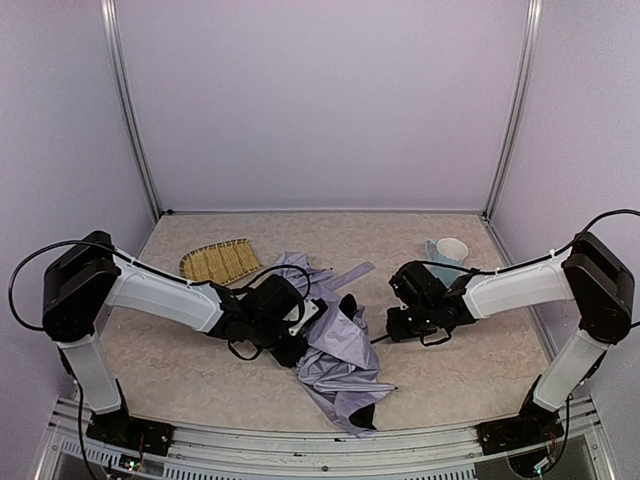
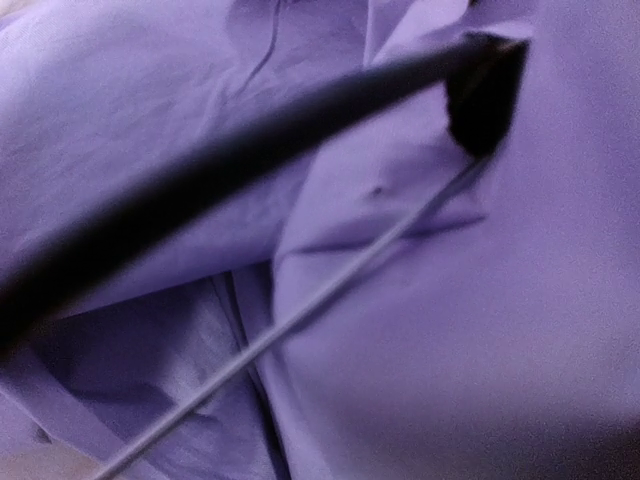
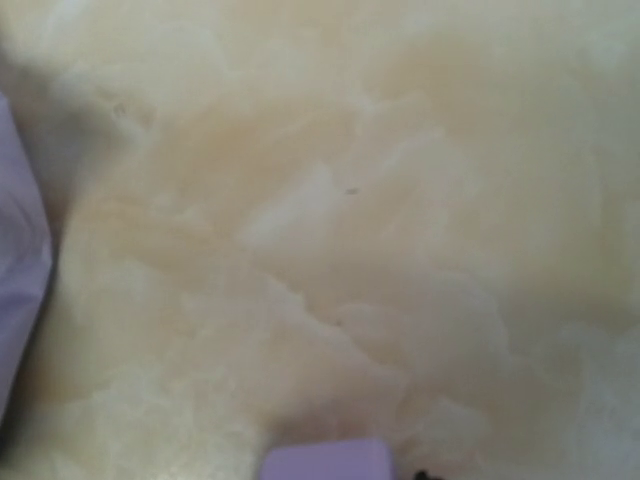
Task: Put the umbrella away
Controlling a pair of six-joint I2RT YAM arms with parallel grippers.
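Note:
The umbrella (image 1: 340,365) lies half collapsed on the table's middle, a crumpled heap of pale lavender fabric with black patches. My left gripper (image 1: 300,338) is pressed into the heap's left side, and its fingers are hidden. The left wrist view is filled with lavender fabric (image 2: 520,300), crossed by the black shaft (image 2: 250,150) and a thin metal rib (image 2: 300,320). My right gripper (image 1: 392,328) sits low at the heap's right side, where a thin black shaft reaches it. The lavender handle (image 3: 325,462) shows at the bottom of the right wrist view, where the jaws are.
A woven straw tray (image 1: 220,260) lies at the back left, just behind the left arm. A pale blue-and-white mug (image 1: 447,255) stands at the back right, behind the right arm. Lavender walls enclose the beige table (image 1: 200,370).

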